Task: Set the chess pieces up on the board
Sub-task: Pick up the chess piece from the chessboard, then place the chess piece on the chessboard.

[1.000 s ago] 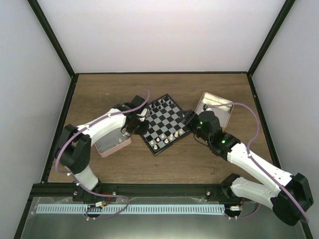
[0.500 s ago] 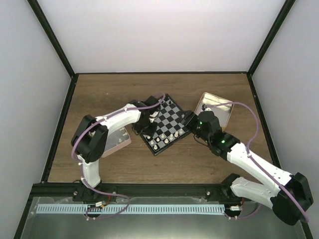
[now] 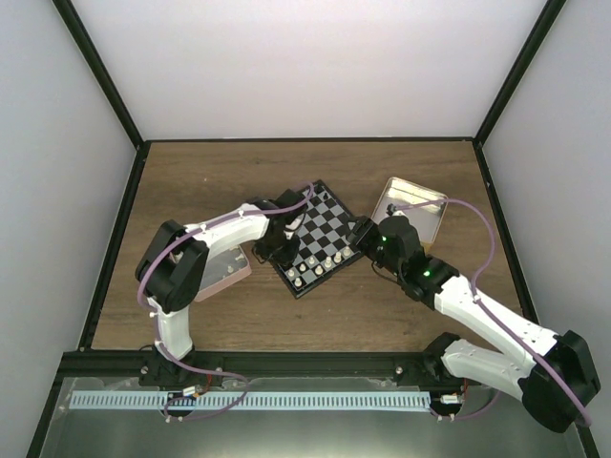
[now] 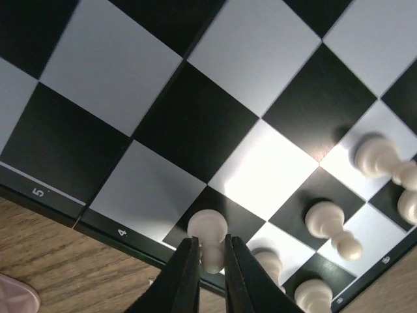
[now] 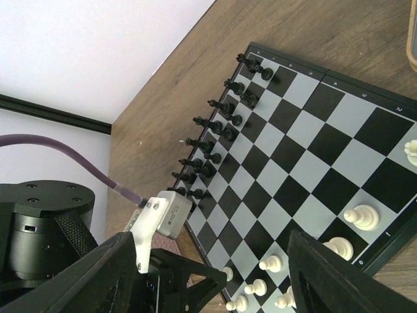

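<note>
The board (image 3: pixel 320 232) lies turned at the table's middle. Cream-white chess pieces (image 3: pixel 320 267) stand in rows along its near edge; tiny black pieces (image 5: pixel 215 124) line the far edge. My left gripper (image 3: pixel 284 250) is at the board's left edge. In the left wrist view it (image 4: pixel 207 251) is shut on a white pawn (image 4: pixel 208 227) over a black edge square by the numeral 4. Other white pawns (image 4: pixel 324 219) stand to the right. My right gripper (image 3: pixel 363 234) hovers open and empty at the board's right corner; it (image 5: pixel 212 238) faces the board.
A pink tin (image 3: pixel 221 272) lies left of the board, partly under my left arm. An open silvery tin (image 3: pixel 417 203) sits at the back right, behind my right gripper. Bare wooden table (image 3: pixel 210 181) surrounds the board, with walls on three sides.
My left gripper has swung right from over the pink tin to the board's left edge. The right arm has hardly moved.
</note>
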Robot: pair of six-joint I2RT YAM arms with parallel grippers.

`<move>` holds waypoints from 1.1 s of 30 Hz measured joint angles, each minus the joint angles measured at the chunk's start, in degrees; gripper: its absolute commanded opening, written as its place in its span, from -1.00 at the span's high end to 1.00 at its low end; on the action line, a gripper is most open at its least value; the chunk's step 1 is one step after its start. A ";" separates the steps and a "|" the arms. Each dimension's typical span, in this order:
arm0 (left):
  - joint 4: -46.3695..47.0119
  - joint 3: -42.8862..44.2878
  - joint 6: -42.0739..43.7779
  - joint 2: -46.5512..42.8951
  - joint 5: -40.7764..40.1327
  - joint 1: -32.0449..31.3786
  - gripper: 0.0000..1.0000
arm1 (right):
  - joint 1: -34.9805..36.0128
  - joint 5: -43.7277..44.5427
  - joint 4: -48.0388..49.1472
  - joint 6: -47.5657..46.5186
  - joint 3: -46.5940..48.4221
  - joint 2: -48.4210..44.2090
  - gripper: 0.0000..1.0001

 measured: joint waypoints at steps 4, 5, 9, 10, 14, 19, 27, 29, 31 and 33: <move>1.20 0.00 -0.55 -0.11 -0.44 0.00 0.91 | 0.00 0.28 -0.26 0.00 0.00 -0.46 -0.31; 1.55 0.00 -0.39 -0.22 -0.57 0.00 0.92 | 0.00 0.46 -0.35 0.00 0.00 -0.68 -0.31; 2.60 0.17 -0.59 -0.83 -1.07 0.00 0.92 | 0.00 1.68 -1.33 -0.17 -0.02 -2.16 -0.31; 2.73 0.31 -0.57 -0.96 -1.14 0.00 0.92 | 0.00 2.01 -1.51 -0.22 -0.02 -2.56 -0.31; 2.71 2.47 -0.52 -1.07 -1.09 -0.33 0.92 | 0.00 3.82 -2.51 -0.66 -0.13 -4.87 -0.31; 2.27 10.99 -0.33 0.81 -1.09 -2.51 0.91 | 0.00 6.47 -4.48 -1.46 -0.24 -8.61 -0.31; -0.37 21.70 0.94 10.88 -3.08 -7.37 0.91 | 0.00 8.98 -7.28 -2.01 -1.11 -12.07 -0.31; -1.57 22.29 1.20 12.59 -3.30 -8.11 0.91 | 0.00 9.01 -7.76 -2.03 -1.25 -12.13 -0.31; -2.62 22.75 1.42 13.66 -3.32 -8.66 0.91 | 0.00 9.01 -8.04 -2.05 -1.36 -12.13 -0.31; -3.50 23.10 1.49 14.29 -3.52 -8.98 0.90 | 0.00 8.98 -8.20 -2.05 -1.55 -12.13 -0.31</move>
